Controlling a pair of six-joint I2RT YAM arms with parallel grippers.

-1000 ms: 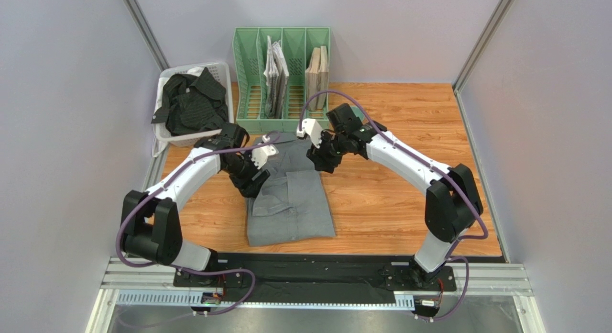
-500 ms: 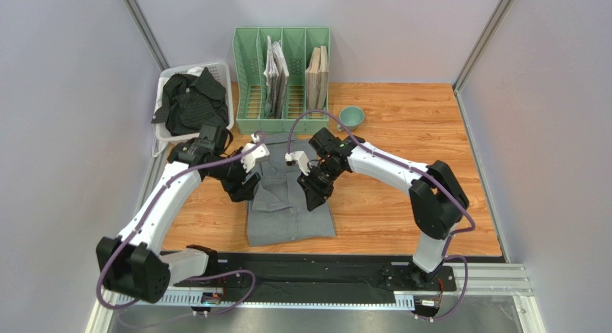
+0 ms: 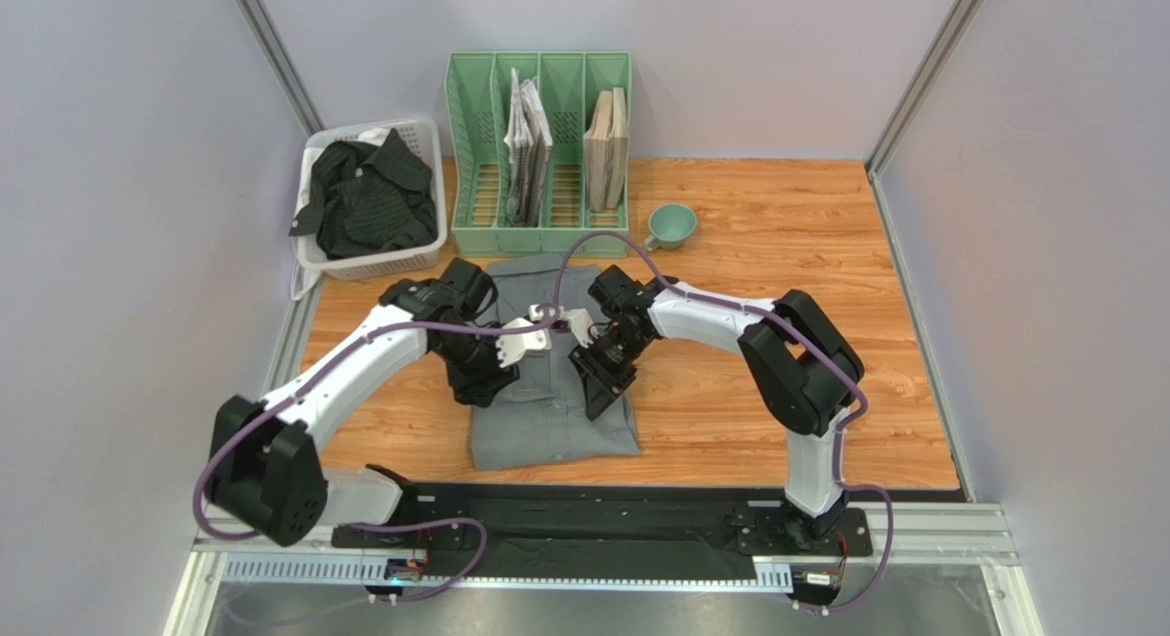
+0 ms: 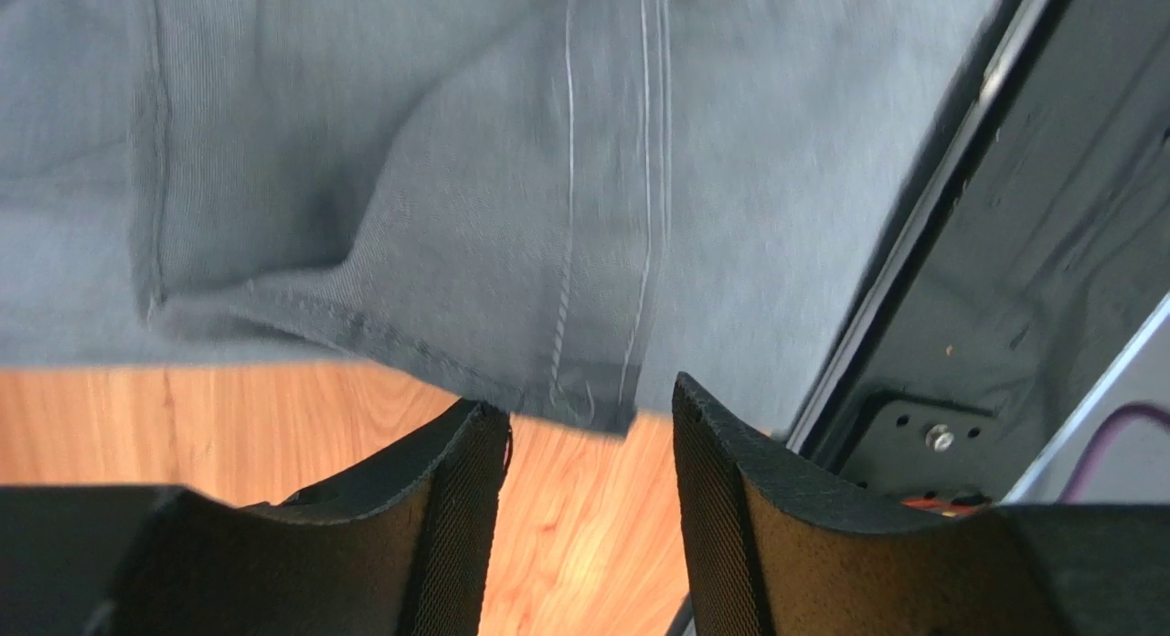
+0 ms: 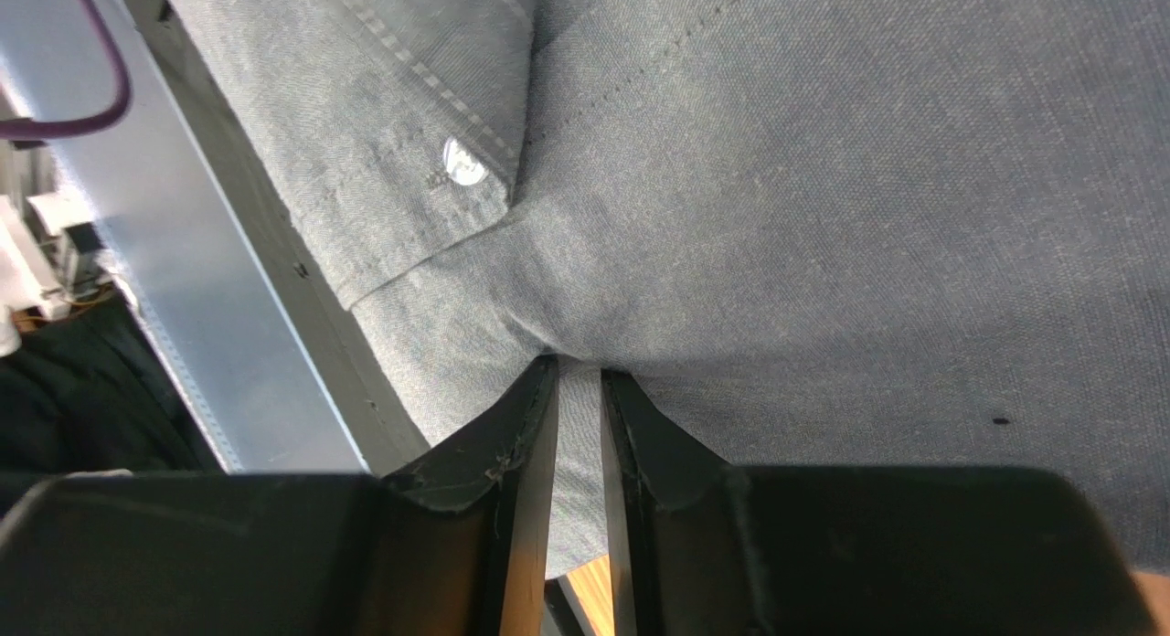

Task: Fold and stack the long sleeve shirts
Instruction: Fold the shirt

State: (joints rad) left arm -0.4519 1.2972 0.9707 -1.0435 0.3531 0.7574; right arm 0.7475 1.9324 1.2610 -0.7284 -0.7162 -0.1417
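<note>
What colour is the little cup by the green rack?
The cup is a soft teal green. The top external view shows it best.

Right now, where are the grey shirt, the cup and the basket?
grey shirt [image 3: 549, 424]: top view, near folded part.
cup [image 3: 672, 224]: top view, its bowl.
basket [image 3: 371, 266]: top view, near rim.

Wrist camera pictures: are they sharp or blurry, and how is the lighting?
Left wrist view: the grey shirt looks slightly soft and its seams a little smeared. Right wrist view: crisp, with the weave and a button sharp. Top view: even light, only faint shadows.
</note>
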